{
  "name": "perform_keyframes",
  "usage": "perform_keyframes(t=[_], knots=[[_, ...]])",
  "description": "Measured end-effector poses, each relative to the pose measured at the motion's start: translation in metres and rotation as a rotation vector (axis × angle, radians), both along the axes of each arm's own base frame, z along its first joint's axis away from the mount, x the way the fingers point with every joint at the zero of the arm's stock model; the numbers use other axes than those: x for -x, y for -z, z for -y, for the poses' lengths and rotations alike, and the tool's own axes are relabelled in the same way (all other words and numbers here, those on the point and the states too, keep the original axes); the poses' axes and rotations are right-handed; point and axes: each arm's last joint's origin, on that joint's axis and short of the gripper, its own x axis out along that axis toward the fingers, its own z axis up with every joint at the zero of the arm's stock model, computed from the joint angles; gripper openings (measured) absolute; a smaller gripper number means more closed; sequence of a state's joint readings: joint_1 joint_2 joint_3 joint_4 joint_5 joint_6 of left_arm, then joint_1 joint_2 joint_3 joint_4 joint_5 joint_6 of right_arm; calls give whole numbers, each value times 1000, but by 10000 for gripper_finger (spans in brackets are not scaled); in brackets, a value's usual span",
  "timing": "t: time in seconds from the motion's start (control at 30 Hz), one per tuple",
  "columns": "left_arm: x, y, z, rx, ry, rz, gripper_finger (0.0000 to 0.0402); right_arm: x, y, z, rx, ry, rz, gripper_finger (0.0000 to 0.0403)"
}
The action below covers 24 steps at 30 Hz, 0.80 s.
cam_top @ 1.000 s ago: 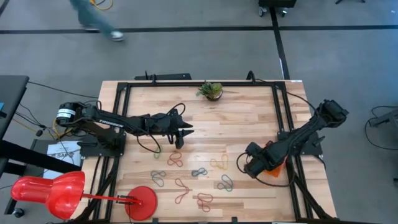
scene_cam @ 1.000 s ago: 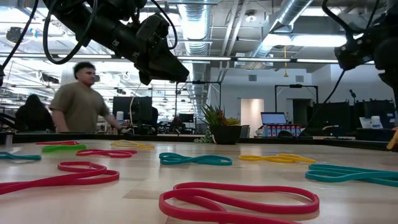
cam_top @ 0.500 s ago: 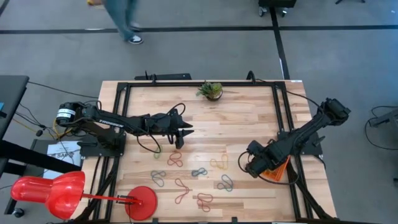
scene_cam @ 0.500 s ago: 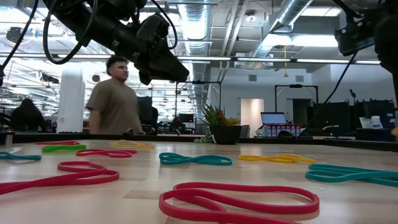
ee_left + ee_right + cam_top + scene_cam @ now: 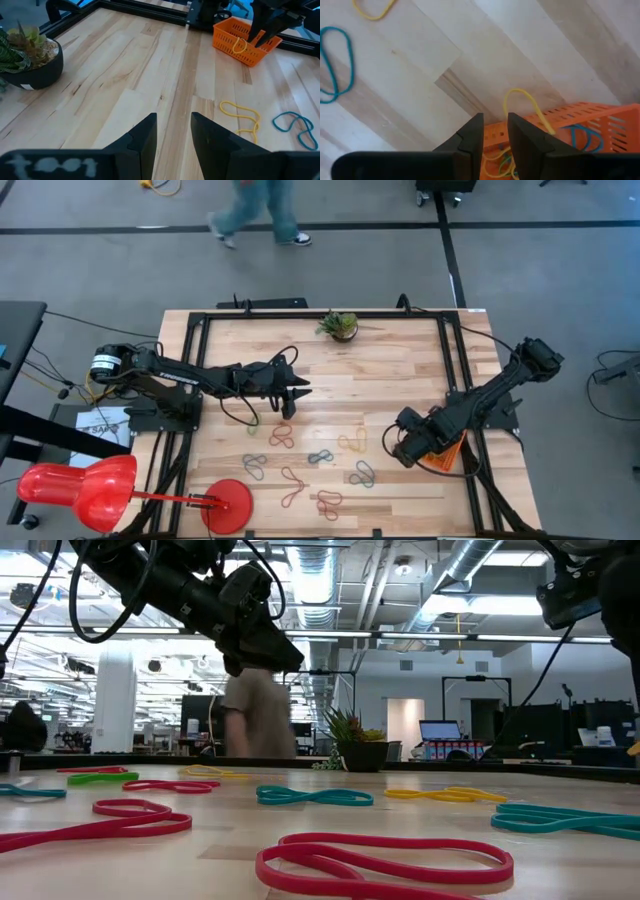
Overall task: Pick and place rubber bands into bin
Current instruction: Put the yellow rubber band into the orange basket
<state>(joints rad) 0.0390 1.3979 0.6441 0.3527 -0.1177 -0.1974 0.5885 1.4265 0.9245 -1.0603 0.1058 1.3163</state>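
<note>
Several rubber bands [image 5: 320,457] in red, yellow, teal and grey lie flat on the near half of the wooden table. They fill the front of the low view, for example a red one [image 5: 385,865]. The orange bin [image 5: 452,450] stands by the table's right edge and holds a few bands [image 5: 580,135]. My right gripper [image 5: 495,117] hangs over the bin's left rim, part open above a yellow band. My left gripper [image 5: 303,392] waits in the air left of centre, above the bands, its fingers a narrow gap apart [image 5: 174,117]. My right gripper has nothing between its fingertips, coming from above and pointing down. One end of the yellow band disappears behind a fingertip [image 5: 512,125]. The rest arcs over the bin's rim [image 5: 555,120] and hangs slack against the bin's wall [image 5: 240,46].
A small potted plant [image 5: 342,326] stands at the far edge. A round red disc [image 5: 228,502] with a red lamp head sits at the near left corner. A black frame [image 5: 300,316] borders the table. A black cable loop [image 5: 240,416] lies under my left arm. A person walks beyond the far edge.
My right gripper has risen a little over the bin and then kept still. The person behind the table has walked from left to right. The bands on the table have not moved.
</note>
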Motion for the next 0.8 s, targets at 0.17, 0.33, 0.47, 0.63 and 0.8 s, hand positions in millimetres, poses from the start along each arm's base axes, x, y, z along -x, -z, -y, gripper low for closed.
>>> perform_keyframes(t=[0.17, 0.33, 0.47, 0.63, 0.8], knots=[[0, 0, 0, 0, 1, -4, 109, -1, 3, -1, 7, 0, -13, 81], [0, 0, 0, 0, 1, -4, 109, -4, 14, -3, 33, -3, -73, 81], [0, 0, 0, 1, 1, -4, 109, -7, 20, 0, 40, 13, -111, 81], [0, 0, 0, 0, 1, 0, 109, -7, 20, 8, 69, 35, -162, 81], [0, 0, 0, 1, 1, 1, 109, -8, 20, 14, 64, 8, -195, 81]])
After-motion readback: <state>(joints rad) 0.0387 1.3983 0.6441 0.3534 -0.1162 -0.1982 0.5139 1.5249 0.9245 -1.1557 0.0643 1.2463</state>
